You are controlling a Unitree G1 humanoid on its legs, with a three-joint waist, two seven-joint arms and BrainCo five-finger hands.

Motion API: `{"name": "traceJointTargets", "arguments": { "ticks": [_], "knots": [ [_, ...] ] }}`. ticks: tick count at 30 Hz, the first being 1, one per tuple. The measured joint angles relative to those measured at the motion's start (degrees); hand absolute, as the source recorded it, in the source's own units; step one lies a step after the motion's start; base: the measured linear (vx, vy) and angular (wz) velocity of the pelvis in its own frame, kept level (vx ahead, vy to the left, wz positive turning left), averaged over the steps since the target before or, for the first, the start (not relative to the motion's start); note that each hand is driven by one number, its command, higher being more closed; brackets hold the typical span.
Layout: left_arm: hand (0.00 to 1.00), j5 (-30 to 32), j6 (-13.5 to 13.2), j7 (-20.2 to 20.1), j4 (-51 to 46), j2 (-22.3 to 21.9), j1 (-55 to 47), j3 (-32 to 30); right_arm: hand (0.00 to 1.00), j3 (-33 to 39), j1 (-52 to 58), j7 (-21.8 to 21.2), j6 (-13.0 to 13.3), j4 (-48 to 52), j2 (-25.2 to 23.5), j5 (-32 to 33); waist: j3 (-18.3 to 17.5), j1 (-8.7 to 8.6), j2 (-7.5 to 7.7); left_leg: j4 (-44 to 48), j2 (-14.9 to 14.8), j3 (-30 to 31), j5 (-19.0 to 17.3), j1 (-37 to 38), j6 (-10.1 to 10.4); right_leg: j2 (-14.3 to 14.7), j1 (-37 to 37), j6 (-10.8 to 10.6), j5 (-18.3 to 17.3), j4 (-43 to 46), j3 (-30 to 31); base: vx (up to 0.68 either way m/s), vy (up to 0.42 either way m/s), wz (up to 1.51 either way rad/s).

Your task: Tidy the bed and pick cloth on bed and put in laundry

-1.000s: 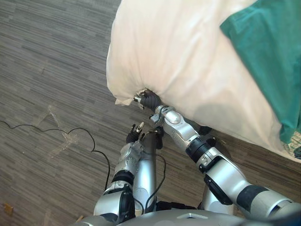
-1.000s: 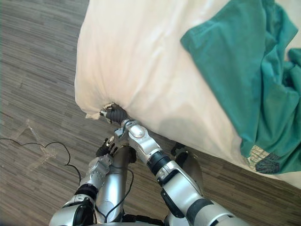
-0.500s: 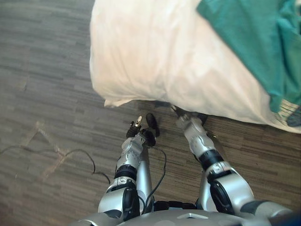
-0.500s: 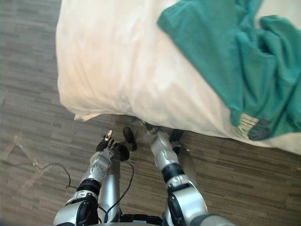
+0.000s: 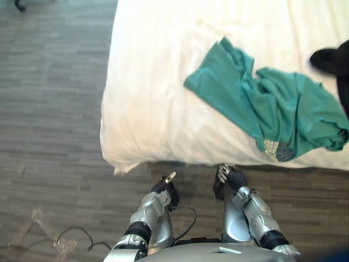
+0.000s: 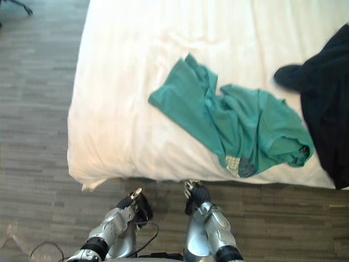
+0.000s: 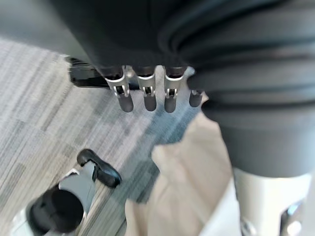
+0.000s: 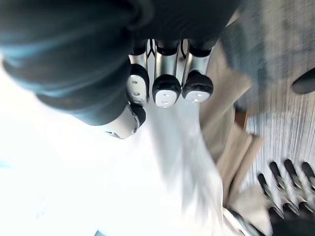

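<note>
A crumpled green cloth [image 5: 262, 109] lies on the white bed [image 5: 152, 82], near its front edge. A black cloth [image 6: 327, 103] lies on the bed's right side. My left hand [image 5: 165, 188] hangs over the floor just in front of the bed, its fingers [image 7: 142, 96] relaxed and holding nothing. A little to the right, my right hand [image 5: 233, 179] sits under the bed's front edge, below the green cloth. Its fingers [image 8: 167, 88] are curled with nothing in them, and the white sheet [image 8: 74, 172] lies just past them.
Grey wood-look floor [image 5: 49, 109] runs along the bed's left side and in front of it. The sheet's front-left corner [image 5: 117, 164] hangs down in a loose point. A dark chair foot [image 5: 19, 5] stands at the far left.
My right hand has let go of the sheet's corner and drawn back to below the bed's front edge. The camera has swung up, so more of the bed shows.
</note>
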State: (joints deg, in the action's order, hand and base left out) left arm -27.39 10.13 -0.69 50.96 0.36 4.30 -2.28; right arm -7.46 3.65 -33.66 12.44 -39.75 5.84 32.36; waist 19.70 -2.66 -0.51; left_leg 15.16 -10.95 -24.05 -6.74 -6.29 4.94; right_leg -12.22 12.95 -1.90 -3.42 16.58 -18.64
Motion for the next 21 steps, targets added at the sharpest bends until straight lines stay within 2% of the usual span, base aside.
{"name": "traceJointTargets", "arguments": {
  "ticks": [2,3,5,9,12,14,17,21],
  "knots": [
    [0.00,1.05,0.71,-0.92,0.00,0.92,-2.50,-0.02,1.00,-1.93,4.42,-5.89,-1.68,2.74,-0.05,-0.06,-2.92,0.05,0.21,-2.23,0.65,0.07,-0.07,3.50,0.07,0.25,-4.02,-0.72,0.40,-2.84,-0.75,0.17,0.065,0.05],
    [0.00,1.73,0.71,-1.12,-0.02,1.01,-2.96,-0.02,1.00,-2.33,5.06,-6.98,-2.09,3.17,0.00,-0.09,-3.51,0.05,0.23,-2.66,0.84,0.12,-0.07,3.97,0.07,0.22,-4.57,-0.90,0.41,-3.21,-0.81,0.12,0.063,0.09],
    [0.00,4.70,0.94,-1.46,0.18,2.32,-4.81,-0.05,1.00,-3.97,6.91,-12.19,-4.27,5.42,-0.08,-1.08,-5.83,0.10,0.24,-4.55,1.57,0.29,-0.06,6.49,0.08,0.21,-7.46,-1.67,0.86,-5.35,-1.17,0.09,0.057,0.06],
    [0.00,7.91,0.71,-1.75,0.56,3.99,-7.90,-0.53,1.00,-6.85,8.45,-18.15,-7.84,7.41,-0.03,-1.04,-8.34,0.47,0.27,-7.35,2.59,0.61,0.26,10.15,0.11,0.29,-11.53,-2.62,1.68,-8.49,-1.82,0.05,0.044,0.05],
    [0.00,9.09,-0.77,-2.00,2.76,5.25,-10.39,-1.14,1.00,-10.13,8.48,-22.94,-12.25,7.97,0.00,-0.21,-10.13,0.98,0.85,-9.79,3.54,1.14,0.92,12.57,-0.10,0.23,-14.54,-3.20,2.62,-10.98,-2.58,0.03,0.032,0.09],
    [0.00,9.10,-1.74,-2.12,2.80,5.21,-10.41,-1.13,1.00,-12.41,8.19,-23.55,-13.95,9.30,0.35,1.53,-10.29,2.12,1.05,-10.54,3.94,1.20,1.19,13.53,-0.23,0.22,-15.68,-3.35,3.15,-12.07,-2.72,0.00,0.022,0.03],
    [0.00,9.10,-2.65,-3.20,3.40,5.39,-10.43,-1.10,1.00,-16.32,6.92,-23.49,-15.98,10.92,0.74,4.22,-10.60,2.28,1.37,-11.16,4.35,1.79,1.57,14.20,-0.45,0.10,-16.71,-3.45,3.44,-12.74,-3.33,-0.02,0.012,0.12],
    [0.00,8.76,-4.62,-4.00,3.63,5.42,-10.29,-0.51,1.00,-21.87,2.15,-19.41,-18.11,14.06,0.83,8.64,-10.07,3.38,0.58,-10.87,4.56,3.06,1.84,12.75,-0.69,-0.21,-16.10,-3.42,3.46,-12.73,-4.42,-0.06,-0.002,0.12]
  ]
}}
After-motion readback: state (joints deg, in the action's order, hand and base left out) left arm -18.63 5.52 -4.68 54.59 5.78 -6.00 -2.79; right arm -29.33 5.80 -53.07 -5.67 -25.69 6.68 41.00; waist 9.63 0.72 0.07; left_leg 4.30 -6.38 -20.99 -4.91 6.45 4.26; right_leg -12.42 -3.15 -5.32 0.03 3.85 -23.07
